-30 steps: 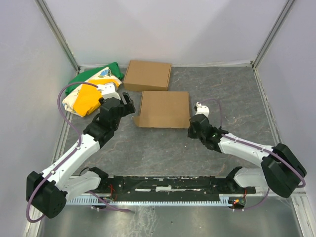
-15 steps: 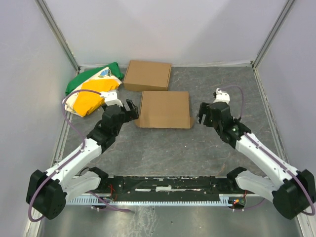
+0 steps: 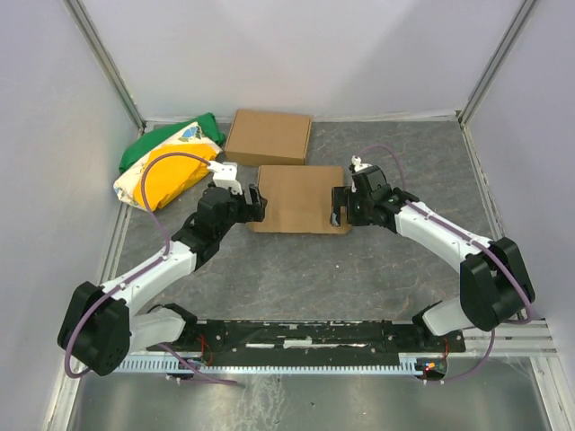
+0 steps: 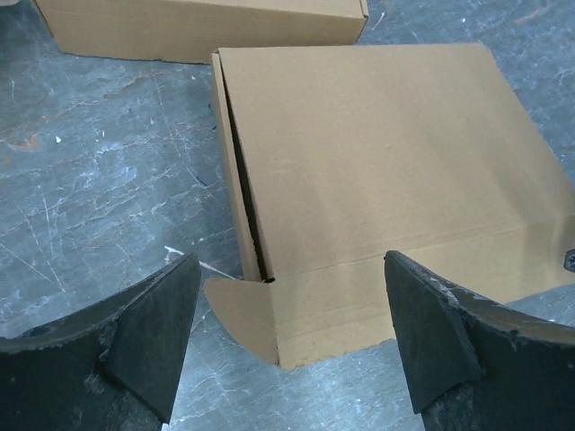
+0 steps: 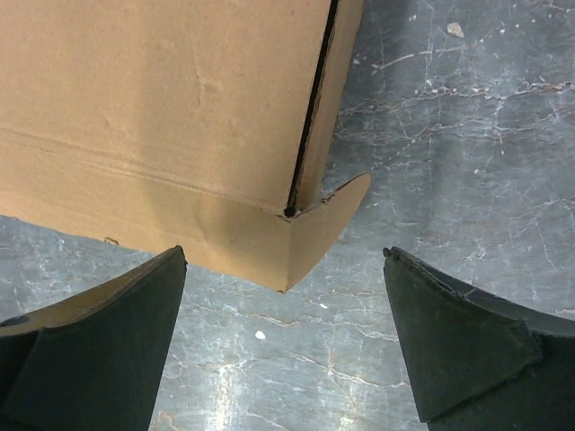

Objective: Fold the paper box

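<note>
My left jaws have moved in from the far-left corner of the paper box to its left edge. They are spread wide and hold nothing, and the left corner tab pokes out between them at the near corner. The box lies mid-worktop, lid down, with the other cardboard box just beyond it at 11 o'clock. My right jaws, which had swung out towards 3 o'clock, are back at the right edge. They are also wide and empty, straddling the right corner tab. I judge only these two tabs remain to tuck.
</note>
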### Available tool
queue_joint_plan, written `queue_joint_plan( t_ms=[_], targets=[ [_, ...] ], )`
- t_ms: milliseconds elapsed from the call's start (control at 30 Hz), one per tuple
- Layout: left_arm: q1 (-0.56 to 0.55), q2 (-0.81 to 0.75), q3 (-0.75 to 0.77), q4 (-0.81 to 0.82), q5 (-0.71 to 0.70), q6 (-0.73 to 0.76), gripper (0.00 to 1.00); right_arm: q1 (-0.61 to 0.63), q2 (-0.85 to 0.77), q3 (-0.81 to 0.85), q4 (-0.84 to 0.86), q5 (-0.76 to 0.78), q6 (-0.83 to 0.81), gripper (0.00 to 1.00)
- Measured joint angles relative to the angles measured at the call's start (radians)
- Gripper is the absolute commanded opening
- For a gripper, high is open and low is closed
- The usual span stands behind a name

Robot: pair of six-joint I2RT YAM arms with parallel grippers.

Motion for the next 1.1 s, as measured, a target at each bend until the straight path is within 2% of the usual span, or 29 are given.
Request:
queue_joint_plan(
  t_ms=[200, 433, 800, 1100],
  targets=[
    [0.0, 0.016, 0.0, 0.01, 0.0, 0.058, 0.9, 0.0, 0.002, -0.002, -0.003, -0.036, -0.017, 0.99],
    [0.0, 0.105, -0.005, 0.026, 0.0, 0.077, 0.92, 0.0, 0.018, -0.014, 0.008, -0.051, -0.028, 0.99],
    [-0.008, 0.109, -0.033, 0.061, 0.06, 0.107, 0.9, 0.0, 0.063, -0.015, 0.026, -0.055, -0.042, 0.99],
    [-0.04, 0.12, -0.033, 0.039, 0.051, 0.161, 0.89, 0.0, 0.063, -0.015, 0.026, -0.053, -0.047, 0.99]
  ],
)
